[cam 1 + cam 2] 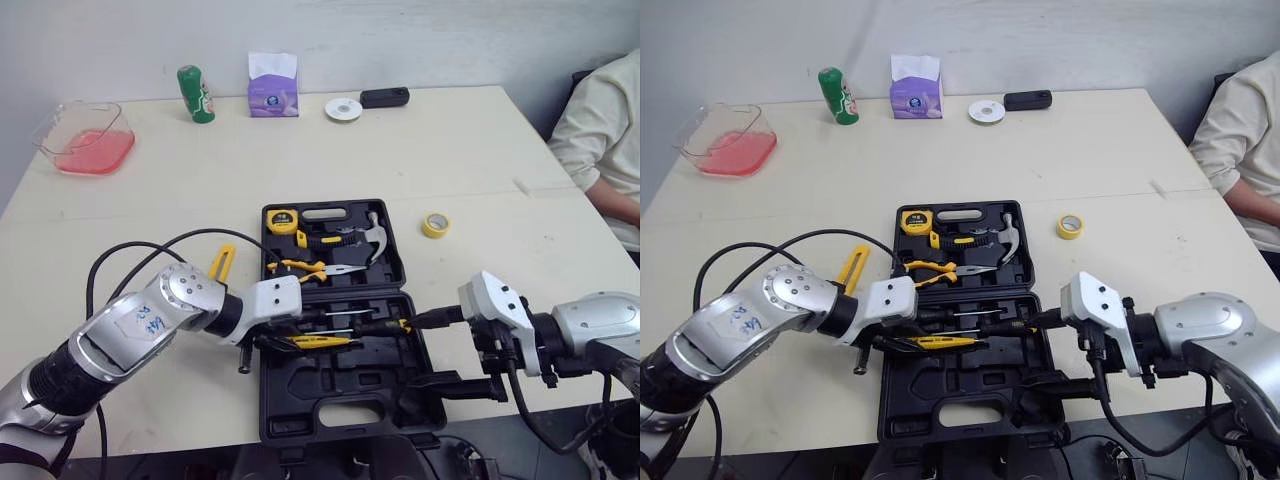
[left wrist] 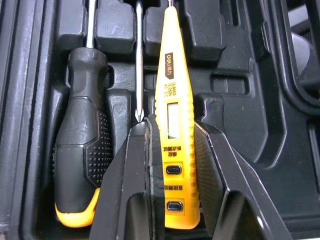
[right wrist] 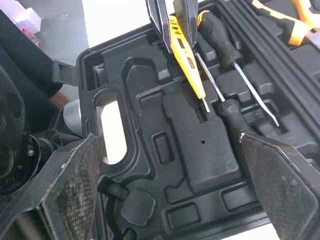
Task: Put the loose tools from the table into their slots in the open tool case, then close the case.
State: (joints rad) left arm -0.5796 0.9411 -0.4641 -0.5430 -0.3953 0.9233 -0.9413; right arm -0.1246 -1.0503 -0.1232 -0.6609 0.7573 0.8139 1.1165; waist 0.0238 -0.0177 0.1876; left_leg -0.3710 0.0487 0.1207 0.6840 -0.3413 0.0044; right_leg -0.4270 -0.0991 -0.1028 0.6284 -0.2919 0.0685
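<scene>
- The yellow tester pen (image 2: 170,90) carries a dark "deli" badge and the print "AC DC" just above a small window.
- The left hand (image 2: 171,129) has both fingers pinched on the pen's sides. It reaches in from the case's left edge and points across it.
- The pen sits over the near half of the open tool case (image 1: 340,400), just beside a black-and-yellow screwdriver (image 2: 82,135) lying in its slot.
- The case is at the table's (image 1: 450,170) near edge, about the middle.
- The right hand (image 1: 445,352) hovers at the case's right edge, fingers spread wide, gripping nothing.
</scene>
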